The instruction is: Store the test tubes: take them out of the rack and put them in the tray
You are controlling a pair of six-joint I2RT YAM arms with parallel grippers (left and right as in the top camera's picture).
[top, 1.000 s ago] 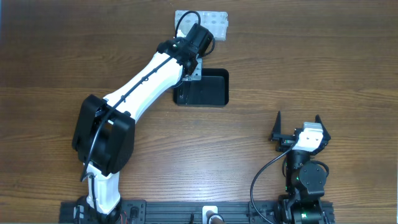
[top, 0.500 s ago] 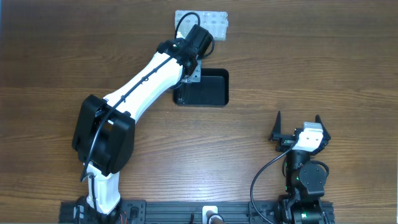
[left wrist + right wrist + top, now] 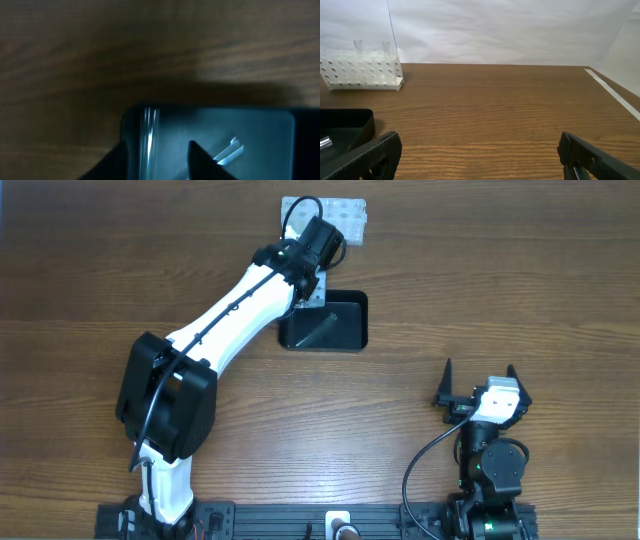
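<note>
Left gripper point(image 3: 157, 150), jaws apart, over black plastic tray point(image 3: 365, 320); clear glass test tube point(image 3: 322, 328) lies slantwise inside; white perforated rack point(image 3: 352, 218) just beyond, two tubes point(image 3: 385, 47) upright there; left arm nearer; right gripper point(image 3: 479, 145) gaping, well apart.

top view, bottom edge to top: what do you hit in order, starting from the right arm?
Near to far: right gripper → black tray, with a test tube lying in it → white rack at the top edge.
</note>
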